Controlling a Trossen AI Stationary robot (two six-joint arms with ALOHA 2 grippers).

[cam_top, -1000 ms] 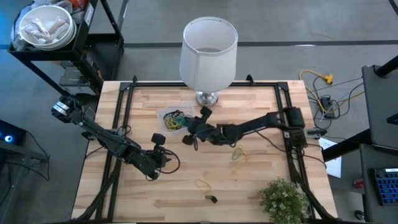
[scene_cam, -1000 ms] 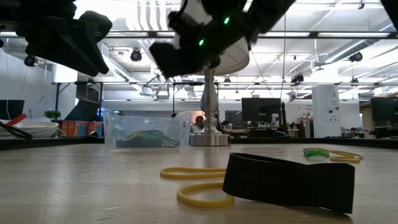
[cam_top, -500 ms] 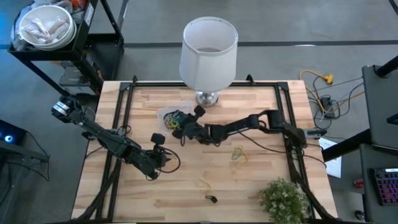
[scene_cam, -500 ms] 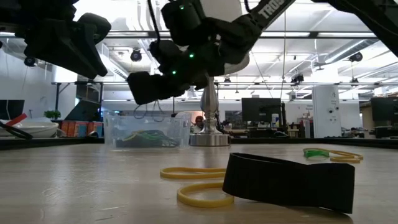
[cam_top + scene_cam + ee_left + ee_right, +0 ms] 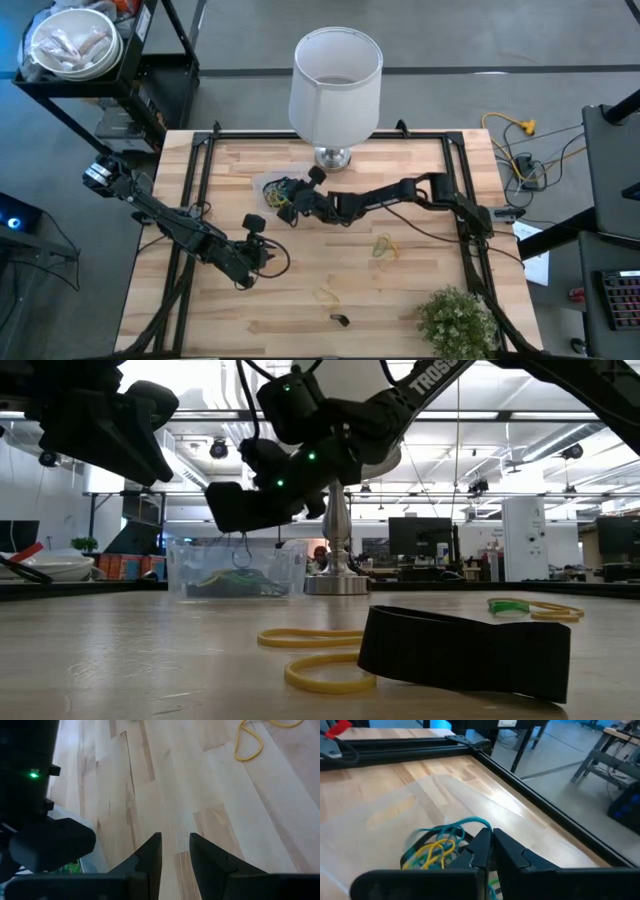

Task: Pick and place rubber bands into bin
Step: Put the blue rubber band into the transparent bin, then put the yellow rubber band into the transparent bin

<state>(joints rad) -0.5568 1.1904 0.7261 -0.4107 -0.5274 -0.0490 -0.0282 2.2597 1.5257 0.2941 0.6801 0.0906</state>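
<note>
table point(image 5: 420, 280): i see a pale wood top with a dark frame around it.
lampshade point(image 5: 336, 70): white, at the far edge of the table on a shiny base, just behind the bin.
right arm: i see it stretched across the middle from the right side toward the bin.
left arm: it waits over the near-left part of the table, well apart from the bin.
bin point(image 5: 236, 568): clear tub in the far-left centre, near the lamp base; green and yellow bands already lie inside it.
right gripper point(image 5: 283, 193): hovers over the bin, fingers pinched together; in the low view a thin dark loop hangs from it down into the tub, though i cannot tell whether it is gripped.
left gripper point(image 5: 175, 857): fingers slightly parted, nothing between them, above bare wood.
rubber bands point(image 5: 305, 638): loose ones lie on the near half of the table: yellow loops, a broad black band point(image 5: 465, 650), green and tan ones point(image 5: 383, 246) to the right.
</note>
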